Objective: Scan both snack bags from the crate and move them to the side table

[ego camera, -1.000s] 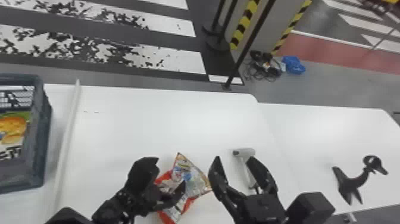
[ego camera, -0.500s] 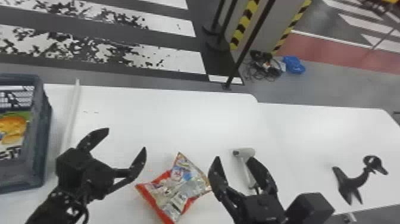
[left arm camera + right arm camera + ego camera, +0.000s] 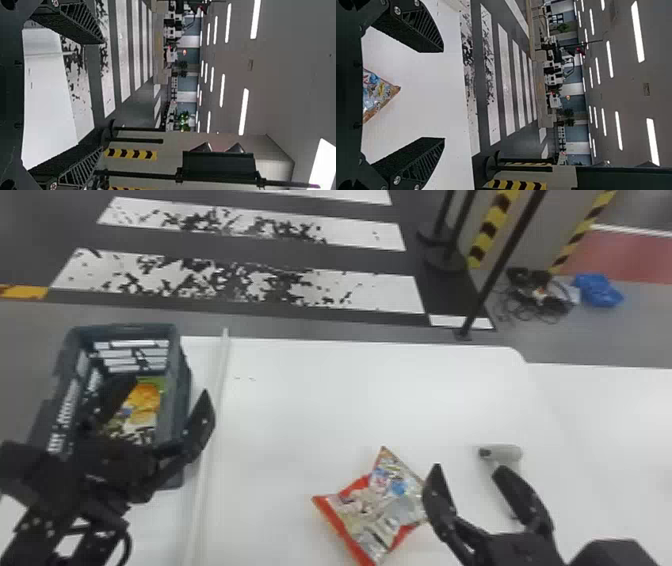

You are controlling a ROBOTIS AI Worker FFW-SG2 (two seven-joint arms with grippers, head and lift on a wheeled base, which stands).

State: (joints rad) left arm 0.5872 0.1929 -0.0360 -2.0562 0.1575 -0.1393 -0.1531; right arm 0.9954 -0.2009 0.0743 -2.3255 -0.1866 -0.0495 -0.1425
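In the head view my left gripper point(image 3: 162, 402) is over the crate point(image 3: 181, 390) with its fingers spread, one above the crate's inside and one by its right wall. A yellow-green snack bag point(image 3: 145, 405) lies in the crate, partly behind that arm. The red and silver snack bag point(image 3: 380, 502) lies flat on the white table. Just right of it my right gripper point(image 3: 467, 477) stands open and holds nothing. The left wrist view shows my left gripper point(image 3: 101, 95) open and empty; in the right wrist view a corner of the snack bag point(image 3: 377, 91) is beyond my right gripper point(image 3: 443, 95).
A grey-white handheld scanner point(image 3: 502, 452) lies by the right gripper's far finger. A raised white strip point(image 3: 212, 415) runs along the table point(image 3: 310, 390) beside the crate. Past the table's back edge stand black posts point(image 3: 500, 265).
The left gripper has swung away from the red and silver bag, left to the crate, and opened wider. The head view has turned left. That bag stays on the table.
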